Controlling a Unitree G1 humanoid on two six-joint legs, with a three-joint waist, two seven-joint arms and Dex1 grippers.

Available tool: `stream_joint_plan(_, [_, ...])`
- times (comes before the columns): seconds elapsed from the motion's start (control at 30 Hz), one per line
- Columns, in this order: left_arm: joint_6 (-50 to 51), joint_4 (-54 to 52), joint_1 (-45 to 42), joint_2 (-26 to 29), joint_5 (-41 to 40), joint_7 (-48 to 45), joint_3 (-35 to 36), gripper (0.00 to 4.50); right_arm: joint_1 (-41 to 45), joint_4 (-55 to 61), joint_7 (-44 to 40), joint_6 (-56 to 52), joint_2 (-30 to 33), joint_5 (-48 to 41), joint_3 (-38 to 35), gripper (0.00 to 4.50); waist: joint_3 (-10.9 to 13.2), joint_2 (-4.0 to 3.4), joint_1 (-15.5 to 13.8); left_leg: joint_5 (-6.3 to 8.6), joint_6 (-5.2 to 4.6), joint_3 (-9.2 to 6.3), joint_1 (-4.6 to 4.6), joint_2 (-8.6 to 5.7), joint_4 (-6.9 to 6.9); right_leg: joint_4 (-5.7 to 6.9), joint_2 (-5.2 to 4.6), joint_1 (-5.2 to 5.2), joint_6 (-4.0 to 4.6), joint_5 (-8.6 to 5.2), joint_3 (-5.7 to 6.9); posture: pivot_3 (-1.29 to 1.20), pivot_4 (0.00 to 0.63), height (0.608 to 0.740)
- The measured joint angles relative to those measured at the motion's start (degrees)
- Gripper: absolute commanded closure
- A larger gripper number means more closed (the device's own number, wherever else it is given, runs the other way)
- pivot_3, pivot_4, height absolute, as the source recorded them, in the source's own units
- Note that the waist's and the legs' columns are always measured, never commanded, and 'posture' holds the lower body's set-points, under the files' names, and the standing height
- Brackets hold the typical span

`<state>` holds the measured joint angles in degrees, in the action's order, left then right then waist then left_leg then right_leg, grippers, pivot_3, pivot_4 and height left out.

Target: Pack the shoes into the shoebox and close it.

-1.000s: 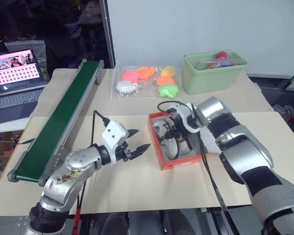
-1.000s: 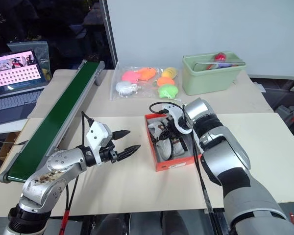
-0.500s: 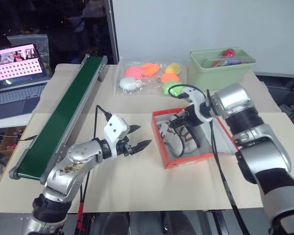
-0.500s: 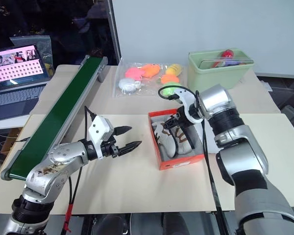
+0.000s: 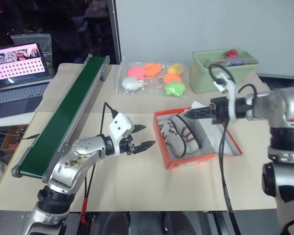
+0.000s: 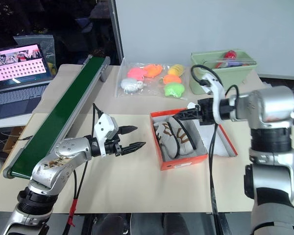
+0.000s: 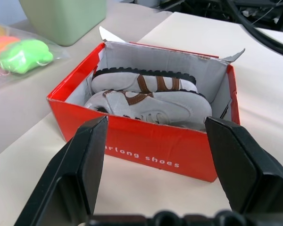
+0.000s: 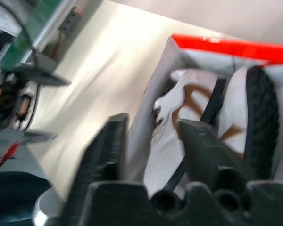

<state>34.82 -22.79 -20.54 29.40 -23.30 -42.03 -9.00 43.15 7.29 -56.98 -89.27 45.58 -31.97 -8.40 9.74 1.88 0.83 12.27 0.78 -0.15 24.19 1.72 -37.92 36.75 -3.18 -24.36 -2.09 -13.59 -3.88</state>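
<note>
The shoebox (image 5: 186,159) sits open on the tan table (image 5: 137,186), its red-orange walls upright and its lid (image 5: 226,142) folded flat onto the table on the side away from the left gripper. Both shoes (image 7: 146,96) lie inside it, side by side, white with brown trim and dark soles, one resting partly on its side against the far wall. The black edge of the sole runs along the upper shoe.

The left gripper (image 5: 143,138) hovers well above the table, a short way from the box's long wall, its tips pointing at that wall. Its two black fingers (image 7: 85,155) stand wide apart and hold nothing; from the wrist view the box front with its white print lies squarely between them.

The right gripper (image 5: 192,113) is raised above the far end of the box, clear of the shoes, pointing across toward the left gripper. Its fingers (image 8: 203,146) stand a narrow gap apart with nothing between them; the shoes and box interior lie below and beyond the tips.

Beyond the right gripper stands a pale green bin (image 5: 220,73). Further from both grippers, a clear bag of colourful plush toys (image 5: 154,78) lies on the table. A green conveyor belt (image 5: 63,117) runs behind the left arm, with a laptop (image 5: 19,73) past it.
</note>
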Motion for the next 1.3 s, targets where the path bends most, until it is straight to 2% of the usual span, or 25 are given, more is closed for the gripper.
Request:
stream_joint_plan(0.07, [0.03,0.09,0.42,0.72,0.01,-0.42,0.28,1.02,-11.97,7.73,-2.26,1.01,5.57,-2.76,-3.71,4.45,0.0,0.0,-0.56,0.02,-0.03,-0.01,0.01,-0.02,0.0,-0.05,-0.02,0.04,-0.07,-0.05,0.02,0.0,0.15,0.729])
stream_joint_plan(0.2, [0.1,0.19,0.07,0.47,-0.1,-1.06,-0.06,1.02,-27.16,17.84,-5.28,5.72,10.17,-6.27,-10.46,4.45,0.0,-0.01,0.13,0.02,-0.03,0.09,-0.2,-0.01,-0.1,0.03,0.0,0.22,-0.13,-0.05,-0.1,0.0,0.15,0.729])
stream_joint_plan(0.27, [0.12,0.2,0.08,0.49,-0.13,-1.38,-0.09,1.02,-35.72,21.23,-5.94,9.83,12.35,-6.22,-12.62,4.45,-0.01,0.0,0.24,0.02,-0.03,0.1,-0.41,0.01,-0.1,0.04,0.04,0.39,-0.48,-0.29,-0.11,0.0,0.15,0.729])
stream_joint_plan(0.4, [0.18,0.22,0.1,0.51,-0.15,-1.58,-0.06,1.02,-43.16,22.48,-2.89,15.62,12.58,-3.02,-11.09,4.45,-0.01,-0.01,0.59,0.01,-0.03,0.2,-0.45,0.02,-0.12,0.04,0.05,0.38,-0.52,-0.31,-0.27,0.0,0.15,0.729])
stream_joint_plan(0.43, [0.19,0.2,0.13,0.52,-0.2,-1.71,-0.05,1.02,-44.26,22.44,0.05,17.4,12.1,-1.06,-9.64,4.45,-0.03,0.02,0.58,0.01,-0.03,0.19,-0.45,0.02,-0.14,0.04,0.06,0.38,-0.52,-0.32,-0.26,0.0,0.15,0.729])
stream_joint_plan(0.6, [0.28,0.11,0.27,0.53,-0.29,-1.84,-0.04,1.02,-43.7,18.54,13.0,21.55,4.01,5.87,-3.8,4.45,-0.03,0.01,0.33,0.01,-0.03,0.18,-0.36,-0.02,-0.15,0.07,0.03,0.28,-0.49,-0.3,-0.29,0.0,0.15,0.729])
stream_joint_plan(0.77, [0.51,-0.06,0.44,0.56,-0.35,-1.53,0.01,1.02,-42.52,7.39,25.02,25.09,-9.19,9.91,-5.16,4.45,-0.04,0.02,0.03,0.02,-0.03,0.17,-0.31,-0.03,-0.13,0.05,0.01,0.26,-0.14,-0.1,-0.26,0.0,0.15,0.729])
stream_joint_plan(0.93, [0.61,-0.28,0.56,0.65,-0.48,-1.32,0.19,1.02,-39.86,0.21,34.31,34.57,-20.78,10.1,-13.16,4.45,-0.09,0.09,0.39,0.01,-0.03,0.2,-0.49,-0.01,-0.15,0.04,0.02,0.45,-0.17,-0.09,-0.28,0.0,0.15,0.729])
stream_joint_plan(1.07, [0.98,-0.48,0.55,0.84,-0.86,-1.22,0.37,1.02,-34.4,-7.44,43.2,42.83,-35.93,2.05,-28.19,4.45,-0.11,-0.04,0.52,0.01,-0.02,0.19,-0.46,0.06,-0.16,0.12,0.08,0.37,-0.12,-0.06,-0.29,0.0,0.15,0.729])
stream_joint_plan(1.3, [2.05,-0.58,0.14,0.86,-1.45,-0.76,0.6,1.02,-27.14,-15.22,45.73,49.38,-40.8,-11.88,-38.8,4.45,-0.12,-0.09,1.58,0.01,-0.03,0.18,-0.42,0.04,-0.12,0.18,0.06,0.32,-0.07,-0.04,-0.29,0.0,0.15,0.729])
